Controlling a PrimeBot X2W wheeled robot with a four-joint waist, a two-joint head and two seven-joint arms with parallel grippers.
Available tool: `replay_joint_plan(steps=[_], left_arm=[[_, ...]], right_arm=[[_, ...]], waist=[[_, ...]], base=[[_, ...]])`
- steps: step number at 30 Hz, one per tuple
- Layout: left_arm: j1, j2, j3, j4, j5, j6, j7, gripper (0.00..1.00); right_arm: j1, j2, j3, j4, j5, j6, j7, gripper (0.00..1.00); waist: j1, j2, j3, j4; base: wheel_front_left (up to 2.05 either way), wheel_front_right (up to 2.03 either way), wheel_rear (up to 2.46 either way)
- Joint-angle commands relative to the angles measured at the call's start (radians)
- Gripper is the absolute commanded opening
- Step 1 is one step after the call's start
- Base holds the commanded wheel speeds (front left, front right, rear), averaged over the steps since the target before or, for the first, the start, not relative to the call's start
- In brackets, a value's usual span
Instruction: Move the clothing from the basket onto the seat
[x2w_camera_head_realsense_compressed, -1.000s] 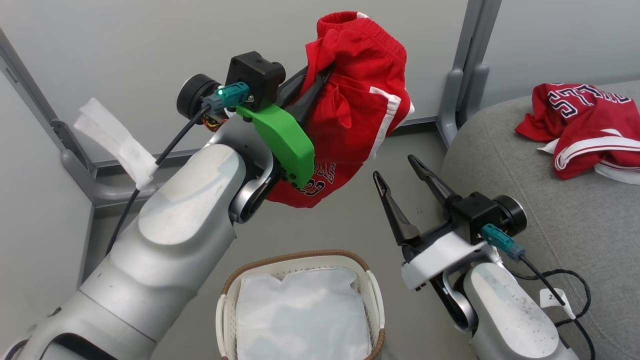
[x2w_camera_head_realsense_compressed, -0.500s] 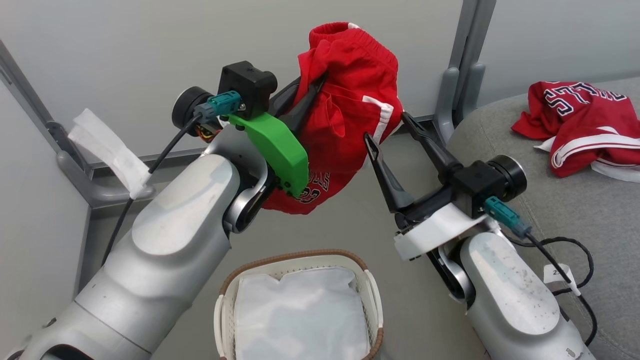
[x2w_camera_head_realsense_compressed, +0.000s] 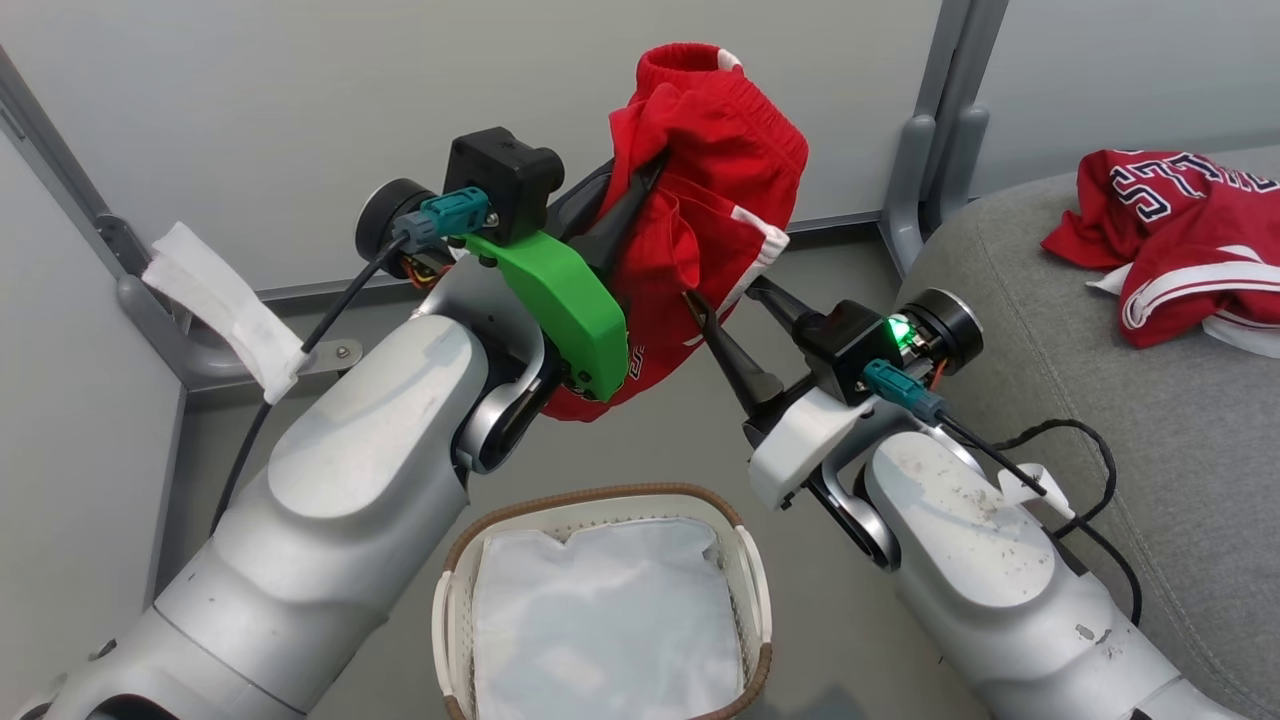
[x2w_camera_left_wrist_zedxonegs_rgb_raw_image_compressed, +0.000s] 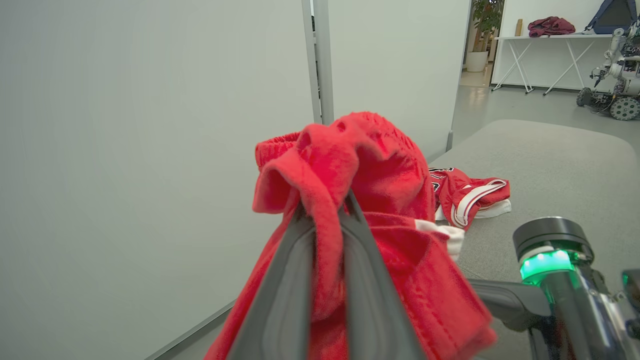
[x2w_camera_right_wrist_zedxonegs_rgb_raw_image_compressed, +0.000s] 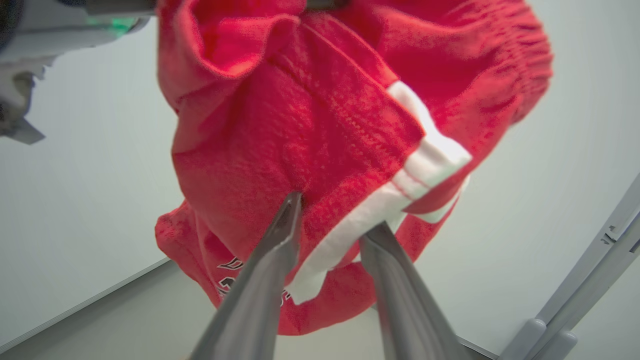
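Hanging above the basket (x2w_camera_head_realsense_compressed: 600, 495), red shorts (x2w_camera_head_realsense_compressed: 720, 200) are pinched tight by the left gripper (x2w_camera_head_realsense_compressed: 630, 185); the right gripper (x2w_camera_head_realsense_compressed: 722, 292) straddles their white stripe (gripping or not, I cannot tell). A jersey (x2w_camera_head_realsense_compressed: 1170, 240) lies on the seat (x2w_camera_head_realsense_compressed: 1100, 420), right of the basket.

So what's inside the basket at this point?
The basket holds its rumpled white liner, with nothing red lying on it. The liner hides the basket's floor, and the basket's near end runs off the bottom edge of the head view.

shorts (x2w_camera_head_realsense_compressed: 720, 170) above basket (x2w_camera_head_realsense_compressed: 600, 492), seat (x2w_camera_head_realsense_compressed: 1150, 430) to the right, jersey (x2w_camera_head_realsense_compressed: 1170, 240) on seat
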Motion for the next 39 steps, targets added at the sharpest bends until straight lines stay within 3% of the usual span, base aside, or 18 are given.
replay_joint_plan(steps=[1, 9, 10, 11, 12, 27, 39], left_arm=[[0.017, 0.008, 0.002, -0.004, -0.006, 0.007, 0.002, 0.0], [0.038, 0.035, 0.016, -0.001, -0.017, 0.018, -0.015, 0.0], [0.042, 0.041, 0.018, -0.002, -0.016, 0.018, -0.022, 0.36], [0.044, 0.046, 0.019, -0.003, -0.016, 0.02, -0.026, 0.52], [0.048, 0.05, 0.022, -0.004, -0.018, 0.023, -0.032, 1.0], [0.144, 0.088, 0.02, -0.019, -0.036, 0.026, -0.08, 1.0], [0.247, 0.083, -0.047, -0.076, 0.017, 0.038, -0.147, 1.0]], right_arm=[[-0.02, -0.003, 0.008, 0.019, 0.004, -0.001, -0.005, 0.0], [-0.055, -0.003, -0.004, 0.053, 0.014, -0.001, -0.01, 0.0], [-0.056, -0.004, -0.015, 0.048, 0.008, -0.001, -0.01, 0.0], [-0.056, -0.004, -0.025, 0.044, 0.001, -0.001, -0.01, 0.0], [-0.055, -0.004, -0.037, 0.039, -0.006, -0.001, -0.01, 0.0], [-0.051, -0.021, -0.226, 0.01, -0.129, -0.001, -0.011, 0.0], [-0.018, -0.096, -0.361, -0.064, -0.169, -0.001, -0.005, 0.0]], waist=[[0.0, 0.0, 0.003, 0.003], [0.0, 0.0, 0.017, -0.005], [0.0, 0.0, 0.02, -0.008], [0.0, 0.0, 0.022, -0.01], [0.0, 0.0, 0.024, -0.013], [0.0, 0.0, 0.047, -0.067], [0.0, 0.0, 0.104, -0.238]], base=[[0.0, 0.0, 0.0], [0.0, 0.0, 0.0], [0.0, 0.0, 0.0], [0.0, 0.0, 0.0], [0.0, 0.0, 0.0], [0.0, 0.0, 0.0], [0.0, 0.0, 0.0]])
